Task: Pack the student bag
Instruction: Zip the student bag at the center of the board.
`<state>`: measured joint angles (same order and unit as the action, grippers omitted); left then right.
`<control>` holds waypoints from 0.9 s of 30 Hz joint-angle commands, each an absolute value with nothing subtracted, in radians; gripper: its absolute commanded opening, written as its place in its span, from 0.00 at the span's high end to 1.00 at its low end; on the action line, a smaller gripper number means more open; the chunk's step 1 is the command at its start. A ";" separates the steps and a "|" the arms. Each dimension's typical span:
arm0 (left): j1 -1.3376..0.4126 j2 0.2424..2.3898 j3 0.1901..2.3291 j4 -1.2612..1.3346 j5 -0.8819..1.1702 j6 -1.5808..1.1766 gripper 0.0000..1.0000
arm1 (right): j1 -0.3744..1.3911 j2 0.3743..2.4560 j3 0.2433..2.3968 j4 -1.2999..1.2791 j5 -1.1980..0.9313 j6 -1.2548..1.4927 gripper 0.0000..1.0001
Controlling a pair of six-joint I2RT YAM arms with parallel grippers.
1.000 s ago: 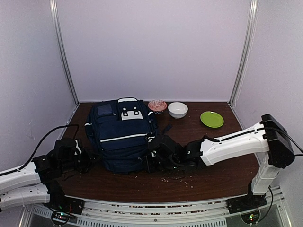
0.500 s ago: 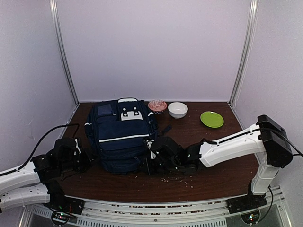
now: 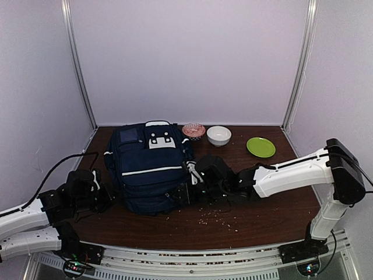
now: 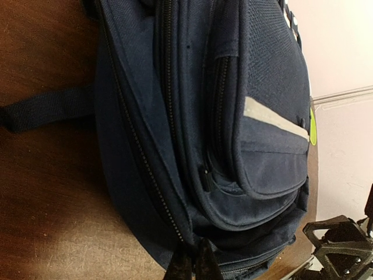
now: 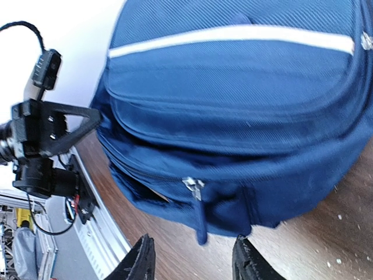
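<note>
From above, my right arm (image 3: 291, 172) reaches left across the brown table (image 3: 268, 204) to the student bag (image 3: 148, 169), which lies left of centre. My left arm (image 3: 23, 219) sits low beside it, and the walls are lilac.

Left wrist: the left gripper (image 4: 189, 267) is closed at the bag's bottom seam.

Right wrist: the right gripper (image 5: 195, 259) stands open, with the zipper pull (image 5: 199, 213) hanging free just above the gap between its fingers.

Right gripper (image 5: 192, 259), jaws newly apart beside the student bag (image 5: 233, 105).
</note>
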<state>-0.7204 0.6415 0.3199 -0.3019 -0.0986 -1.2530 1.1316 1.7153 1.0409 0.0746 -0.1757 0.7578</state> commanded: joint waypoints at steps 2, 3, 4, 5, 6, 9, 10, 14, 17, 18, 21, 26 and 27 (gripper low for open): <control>-0.712 0.640 0.362 -0.287 -0.131 -1.216 1.00 | 1.123 1.759 1.122 0.041 -0.212 0.725 0.55; -0.712 0.641 0.363 -0.287 -0.132 -1.215 1.00 | 1.123 1.769 1.135 0.030 -0.214 0.723 0.56; -0.712 0.642 0.364 -0.287 -0.131 -1.215 1.00 | 1.124 1.782 1.148 0.022 -0.219 0.721 0.56; -0.712 0.644 0.364 -0.286 -0.130 -1.215 1.00 | 1.123 1.794 1.162 0.008 -0.220 0.719 0.57; -0.712 0.644 0.364 -0.285 -0.129 -1.215 1.00 | 1.123 1.808 1.179 -0.014 -0.221 0.718 0.57; -0.712 0.644 0.364 -0.285 -0.126 -1.215 1.00 | 1.123 1.826 1.196 -0.042 -0.215 0.718 0.59; -0.712 0.643 0.363 -0.285 -0.126 -1.215 1.00 | 1.124 1.827 1.193 -0.041 -0.209 0.719 0.59; -0.712 0.638 0.359 -0.285 -0.127 -1.215 1.00 | 1.123 1.826 1.186 -0.054 -0.192 0.718 0.59; -0.712 0.640 0.359 -0.283 -0.127 -1.215 1.00 | 1.123 1.835 1.192 -0.059 -0.189 0.715 0.59; -0.712 0.640 0.359 -0.281 -0.127 -1.215 1.00 | 1.124 1.841 1.195 -0.062 -0.189 0.715 0.59; -0.712 0.641 0.360 -0.279 -0.126 -1.215 1.00 | 1.123 1.856 1.205 -0.061 -0.196 0.715 0.61; -0.712 0.641 0.361 -0.281 -0.126 -1.215 1.00 | 1.124 1.869 1.221 -0.053 -0.199 0.717 0.70; -0.712 0.642 0.362 -0.280 -0.126 -1.215 1.00 | 1.123 1.871 1.226 -0.053 -0.199 0.719 0.72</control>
